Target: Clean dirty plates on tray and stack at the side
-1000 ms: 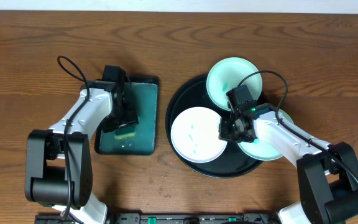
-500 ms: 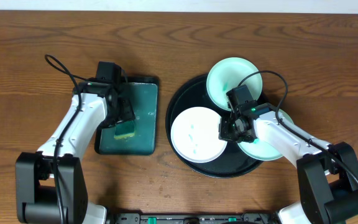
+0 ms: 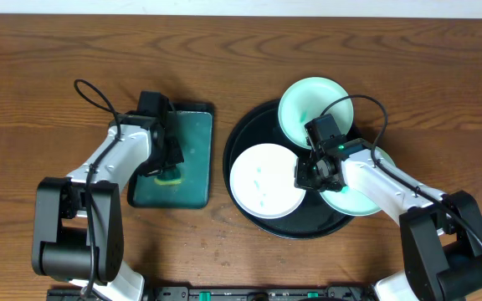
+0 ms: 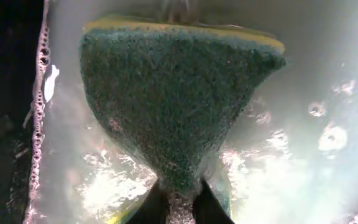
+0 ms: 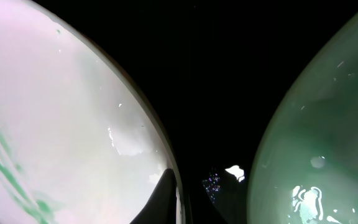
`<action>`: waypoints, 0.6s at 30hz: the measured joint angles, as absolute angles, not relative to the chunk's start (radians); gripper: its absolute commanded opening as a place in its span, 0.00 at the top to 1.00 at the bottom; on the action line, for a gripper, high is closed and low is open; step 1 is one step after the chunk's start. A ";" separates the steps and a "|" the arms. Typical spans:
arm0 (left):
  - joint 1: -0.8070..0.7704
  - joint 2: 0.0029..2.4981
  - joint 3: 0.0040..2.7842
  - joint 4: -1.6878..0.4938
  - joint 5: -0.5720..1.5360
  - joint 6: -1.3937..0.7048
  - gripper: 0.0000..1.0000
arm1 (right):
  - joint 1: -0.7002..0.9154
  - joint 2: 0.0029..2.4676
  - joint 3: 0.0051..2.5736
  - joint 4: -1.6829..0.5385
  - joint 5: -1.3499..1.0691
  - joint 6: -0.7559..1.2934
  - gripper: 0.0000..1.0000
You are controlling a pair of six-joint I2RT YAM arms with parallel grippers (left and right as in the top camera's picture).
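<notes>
The round black tray (image 3: 305, 221) holds three plates. The front-left plate (image 3: 262, 181) is white with teal smears, and my right gripper (image 3: 310, 177) is shut on its right rim. In the right wrist view that plate (image 5: 61, 124) fills the left, with one finger (image 5: 165, 194) lying over its edge. A second plate (image 3: 312, 102) sits at the tray's back, and a third plate (image 3: 356, 201) lies partly under the right arm. My left gripper (image 3: 167, 164) is down in the rectangular tray and shut on the sponge (image 4: 179, 93).
The small rectangular black tray (image 3: 192, 194) of teal liquid lies left of the round tray. Foam lines its edge (image 4: 41, 93) in the left wrist view. Bare wooden table (image 3: 241, 50) surrounds both trays.
The left arm stayed over the rectangular tray, and its jaws have closed, pinching the sponge. The right arm and the plates have not moved.
</notes>
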State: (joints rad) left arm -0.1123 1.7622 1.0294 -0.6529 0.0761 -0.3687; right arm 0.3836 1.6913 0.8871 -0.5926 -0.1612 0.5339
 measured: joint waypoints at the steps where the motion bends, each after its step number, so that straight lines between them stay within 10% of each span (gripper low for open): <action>1: -0.112 1.760 1.031 -0.660 0.076 -0.369 0.93 | 0.384 1.691 0.887 -0.593 -0.161 0.534 0.99; 18: -0.141 1.518 1.116 -0.830 0.079 -0.296 0.93 | 0.384 1.691 0.887 -0.585 -0.159 0.543 0.98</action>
